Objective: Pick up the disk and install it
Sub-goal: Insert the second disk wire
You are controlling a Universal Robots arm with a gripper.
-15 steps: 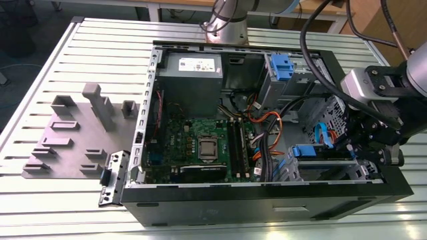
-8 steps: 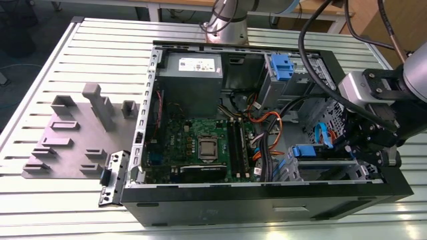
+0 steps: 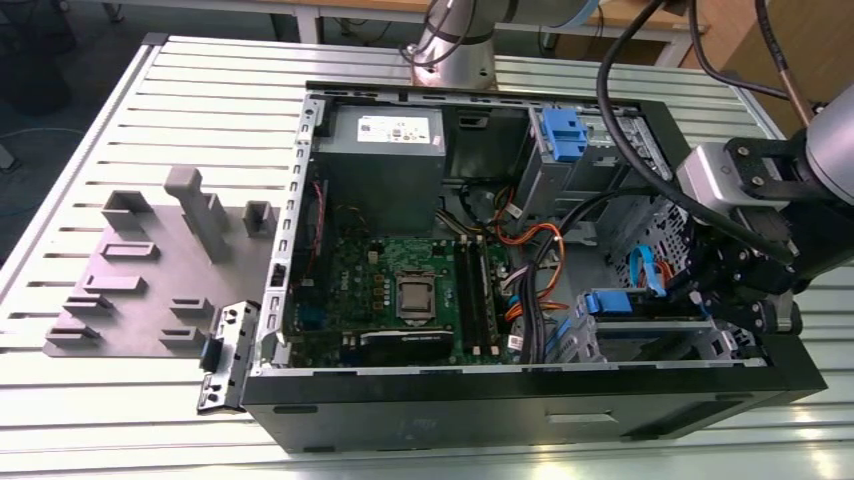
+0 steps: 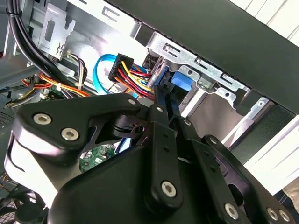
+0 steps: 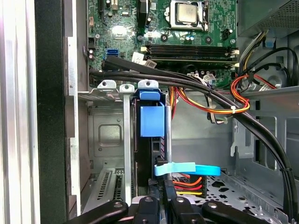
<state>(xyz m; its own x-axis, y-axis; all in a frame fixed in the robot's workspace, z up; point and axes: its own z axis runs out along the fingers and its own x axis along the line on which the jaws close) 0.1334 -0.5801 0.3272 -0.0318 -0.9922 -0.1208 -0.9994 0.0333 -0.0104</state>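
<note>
Gripper [image 5: 161, 210] sits at one end of the disk [image 5: 152, 119], which stands on edge in the drive cage [image 5: 107, 135], blue carrier up. Can't tell if the jaws are clamped. Further back, motherboard [image 5: 154, 28]; no writing readable.

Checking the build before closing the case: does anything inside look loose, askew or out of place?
One thing: a light-blue flat cable lies loose across the drive bay, right by the hand and below the blue carrier tab. The disk's edge stands upright in its metal cage, not visibly tilted.
</note>
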